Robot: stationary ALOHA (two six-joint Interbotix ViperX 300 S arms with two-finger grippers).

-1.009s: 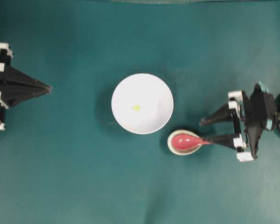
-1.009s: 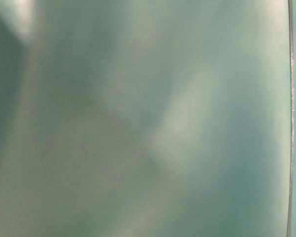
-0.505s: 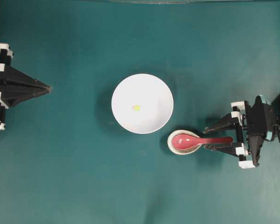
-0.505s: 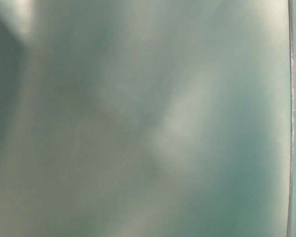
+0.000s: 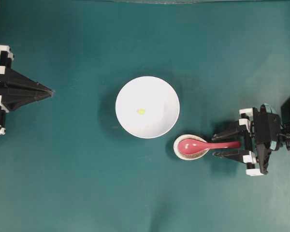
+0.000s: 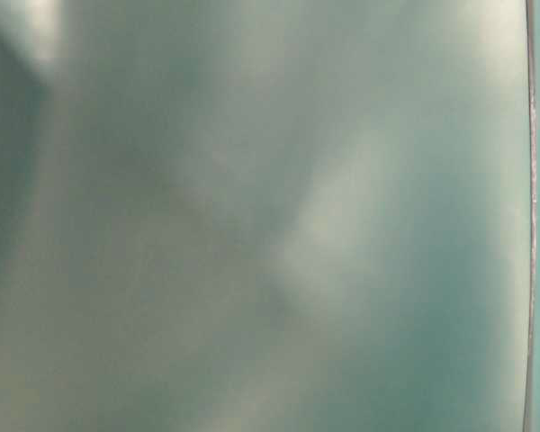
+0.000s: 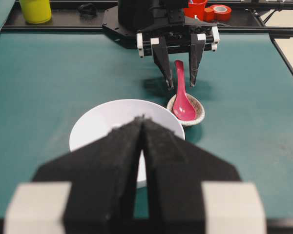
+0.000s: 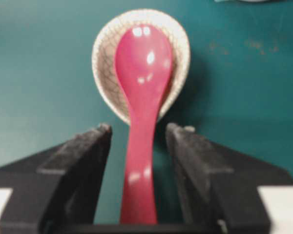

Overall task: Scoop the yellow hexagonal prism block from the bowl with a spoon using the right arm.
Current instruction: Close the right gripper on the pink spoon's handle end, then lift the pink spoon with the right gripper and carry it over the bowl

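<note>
Right gripper [image 8: 137, 134] straddles the spoon [image 8: 140, 97] handle, fingers apart with a gap each side, not yet clamped. Spoon scoop sits in the speckled rest [image 8: 177, 53], at 12 o'clock from the gripper in the wrist view. Overhead: bowl [image 5: 159, 121] lies at 10 o'clock of the rest, yellow block [image 5: 141, 111] inside near its centre. Left gripper [image 5: 49, 91] far off at 9 o'clock, fingers pressed together, holding nothing.

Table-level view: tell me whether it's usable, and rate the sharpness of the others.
Table-level: a blurred grey-green wash, unusable; only a white sliver at the right edge. Overhead: evenly lit, a little soft; bowl, spoon and their faint shadows read clearly. Left wrist: left gripper blurred up close, background sharp. Right wrist: soft, glare spots on the spoon, fingers out of focus.
</note>
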